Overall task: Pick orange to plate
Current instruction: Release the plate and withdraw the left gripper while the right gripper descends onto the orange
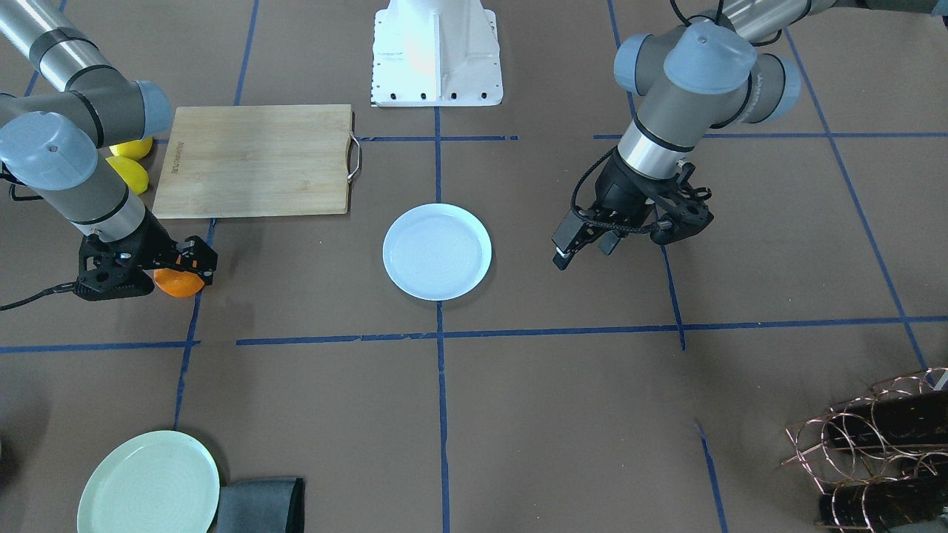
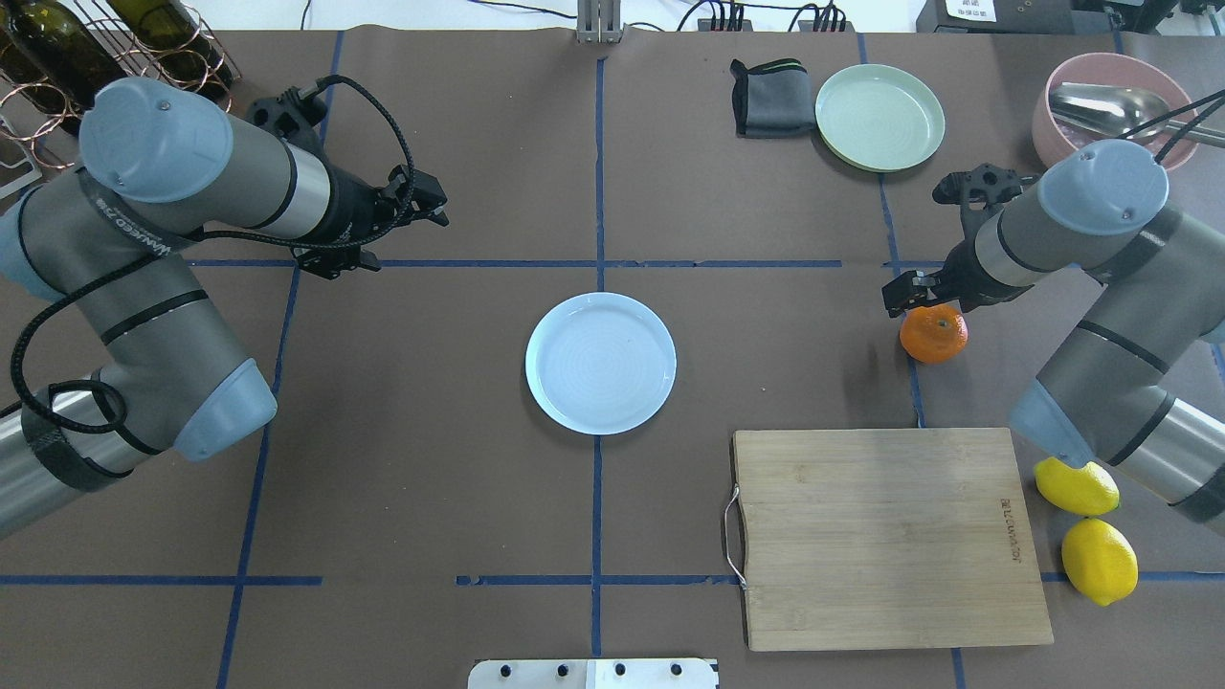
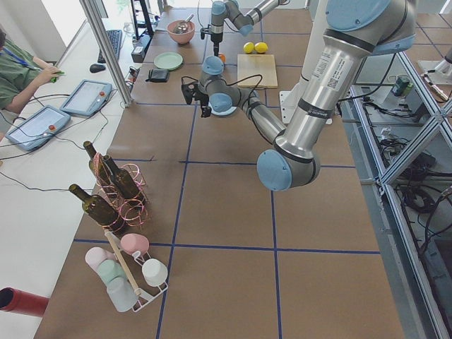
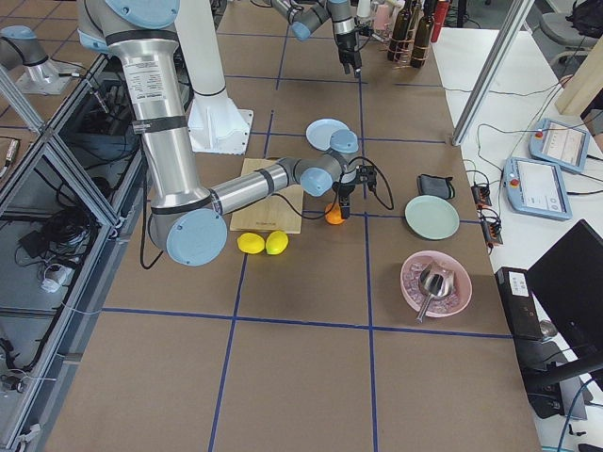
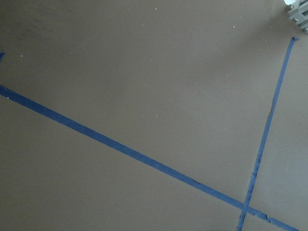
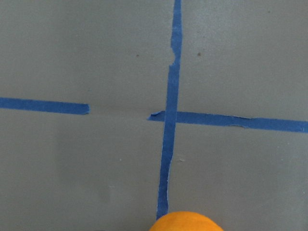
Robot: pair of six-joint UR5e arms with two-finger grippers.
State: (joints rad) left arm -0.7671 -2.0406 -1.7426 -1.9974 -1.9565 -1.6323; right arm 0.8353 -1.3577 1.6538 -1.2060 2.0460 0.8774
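The orange (image 2: 933, 333) lies on the brown table on a blue tape line, out at my right side; it also shows as orange (image 1: 178, 283) and at the bottom edge as orange (image 6: 185, 222). My right gripper (image 2: 921, 297) points down right over it, open, its fingers reaching about the fruit's top and partly covering it. The bluish-white plate (image 2: 600, 364) sits empty at the table's middle, seen too as plate (image 1: 437, 252). My left gripper (image 2: 428, 204) hovers open over bare table to the far left of the plate, holding nothing.
A wooden cutting board (image 2: 885, 536) lies near the robot's side of the orange, with two lemons (image 2: 1077, 486) beside it. A pale green plate (image 2: 880, 117), a grey cloth (image 2: 766, 96) and a pink bowl (image 2: 1110, 105) stand beyond. A wine rack (image 2: 96, 38) occupies the far left corner.
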